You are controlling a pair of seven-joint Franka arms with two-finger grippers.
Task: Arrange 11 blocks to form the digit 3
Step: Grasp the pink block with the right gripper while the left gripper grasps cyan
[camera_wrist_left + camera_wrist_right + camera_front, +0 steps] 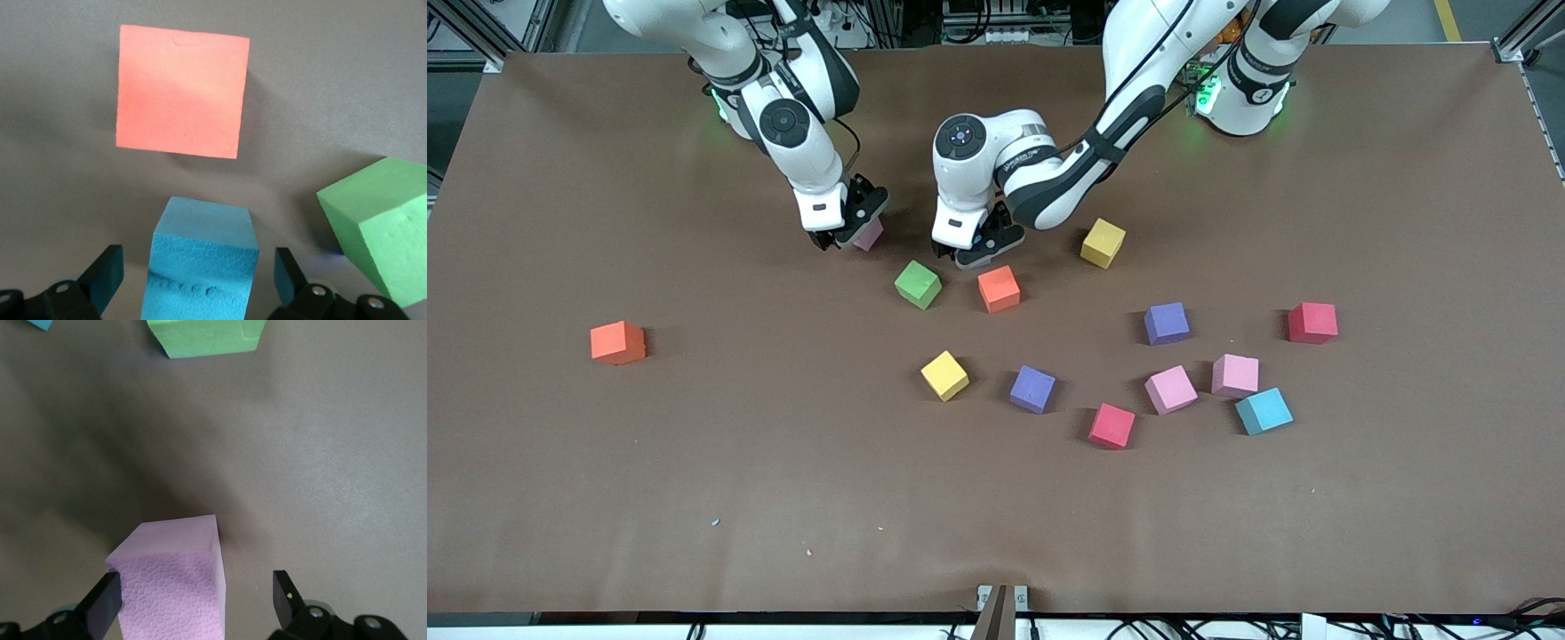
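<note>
A teal-blue block [200, 260] sits between the fingers of my left gripper [199, 277], which is open with a gap on each side. In the front view that gripper [980, 252] hides the block, just beside an orange block [999, 289] and a green block [918, 284]. My right gripper [845, 233] is open around a pale pink block [869, 236]. The wrist view shows the pink block [170, 580] against one finger [107, 603] and apart from the other.
Nearer the front camera lie loose blocks: yellow [944, 375], purple [1032, 388], red [1112, 426], two pink [1170, 389] [1235, 375], teal-blue [1264, 411], purple [1167, 324], red [1312, 323]. A yellow block [1103, 243] sits beside the left arm. An orange block [617, 342] lies alone toward the right arm's end.
</note>
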